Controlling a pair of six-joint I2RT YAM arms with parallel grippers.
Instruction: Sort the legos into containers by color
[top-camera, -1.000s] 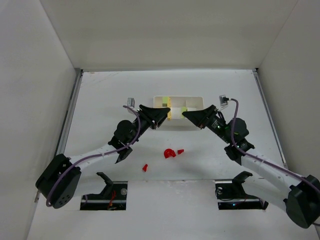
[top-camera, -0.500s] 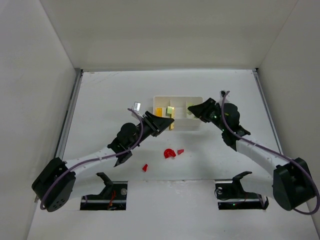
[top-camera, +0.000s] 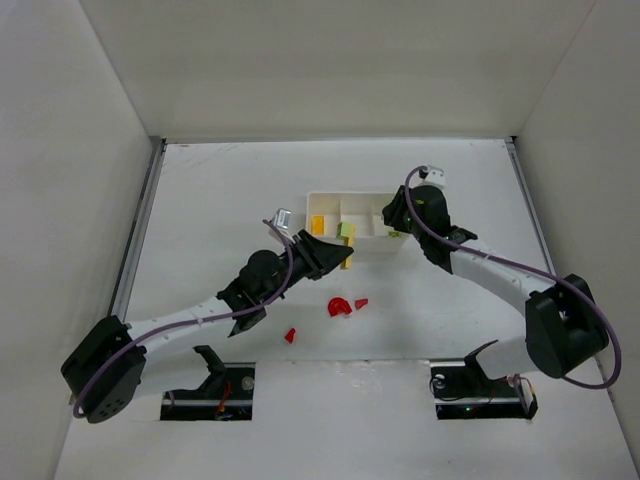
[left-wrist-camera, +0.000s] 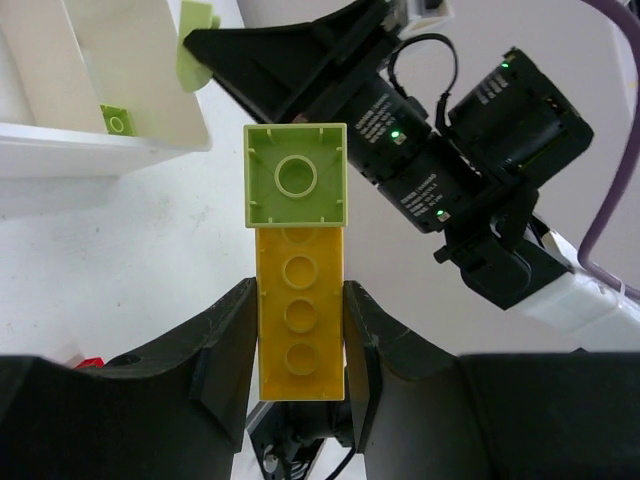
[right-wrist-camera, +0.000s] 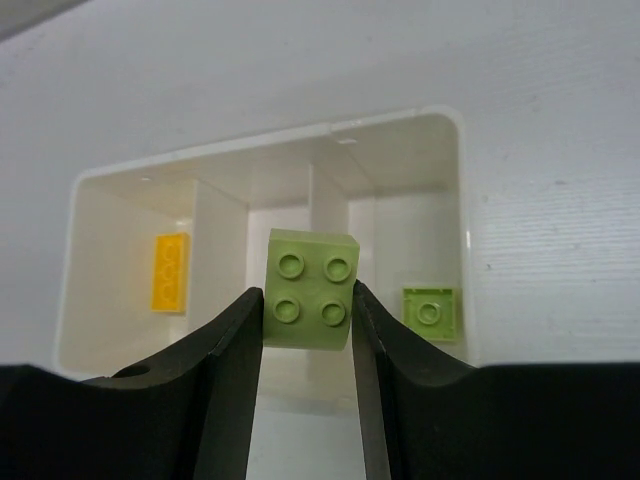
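My left gripper (left-wrist-camera: 298, 292) is shut on a long yellow lego (left-wrist-camera: 298, 330) with a pale green square lego (left-wrist-camera: 296, 188) stuck on its far end. In the top view it hangs just before the white tray's (top-camera: 330, 196) near wall. My right gripper (right-wrist-camera: 308, 318) is shut on a pale green four-stud lego (right-wrist-camera: 310, 288) above the containers (right-wrist-camera: 270, 152). A yellow lego (right-wrist-camera: 171, 272) lies in the left compartment and a green plate (right-wrist-camera: 431, 311) in the right one. A red half-disc (top-camera: 339, 306) and two red wedges (top-camera: 361, 301) (top-camera: 290, 336) lie on the table.
White walls enclose the table on three sides. The right arm (left-wrist-camera: 450, 150) shows close behind the left gripper's bricks in the left wrist view. Two dark recesses (top-camera: 210, 390) (top-camera: 480, 395) sit at the table's near edge.
The two grippers have drawn apart. My right gripper swung back over the tray's right part with the green lego. My left gripper moved right and nearer, carrying the yellow and green bricks.
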